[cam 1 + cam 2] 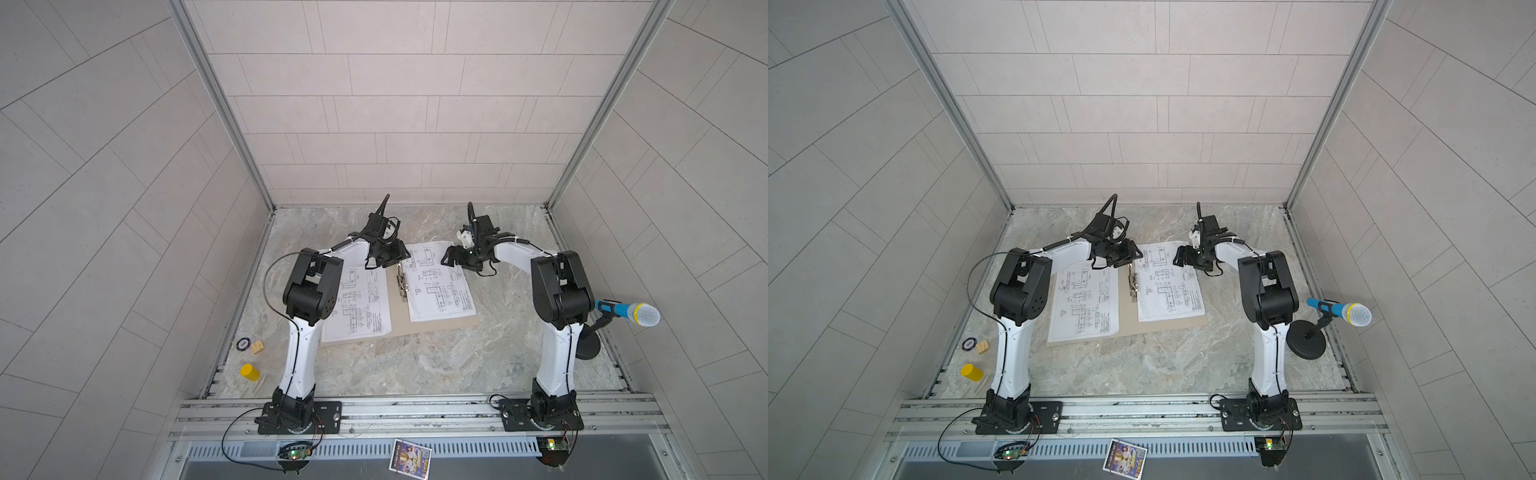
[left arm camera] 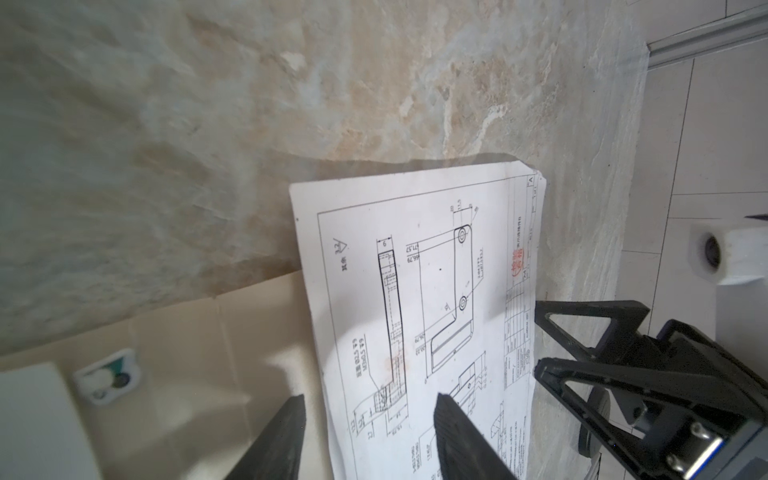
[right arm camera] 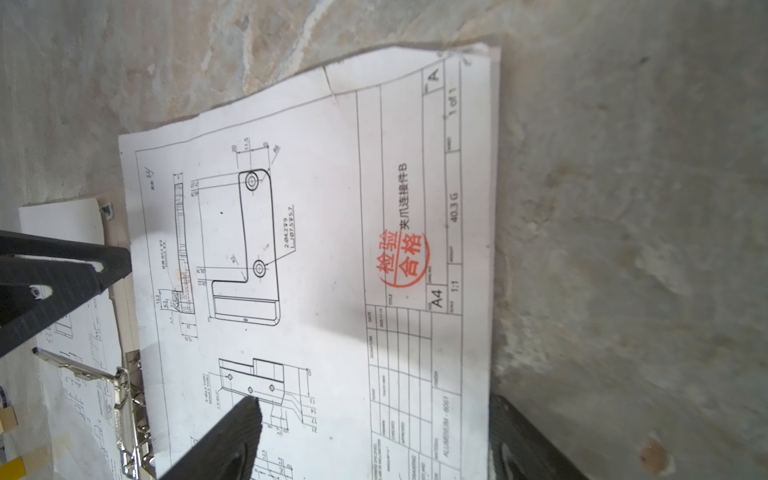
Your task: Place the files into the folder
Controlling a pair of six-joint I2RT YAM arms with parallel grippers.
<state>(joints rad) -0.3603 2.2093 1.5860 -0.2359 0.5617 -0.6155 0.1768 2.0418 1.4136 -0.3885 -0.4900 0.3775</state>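
The tan folder (image 1: 436, 326) (image 1: 1127, 320) lies open and flat on the marble table, its metal clip (image 1: 401, 284) (image 3: 124, 415) along the spine. One of the files (image 1: 361, 299) covers its left half and another sheet (image 1: 440, 291) (image 2: 415, 270) (image 3: 316, 232) its right half. My left gripper (image 1: 395, 259) (image 2: 370, 399) hovers at the far end of the spine, open, its fingers either side of the right sheet's inner edge. My right gripper (image 1: 449, 255) (image 3: 376, 401) is open wide over that sheet's far outer part, one finger above the paper and one past its edge.
A blue microphone (image 1: 627, 311) on a black stand sits at the right edge beside the right arm. A yellow cylinder (image 1: 249, 372), a wooden block (image 1: 257, 346) and a round chip (image 1: 244, 343) lie at the left of the table. A colourful card (image 1: 409, 455) rests on the front rail.
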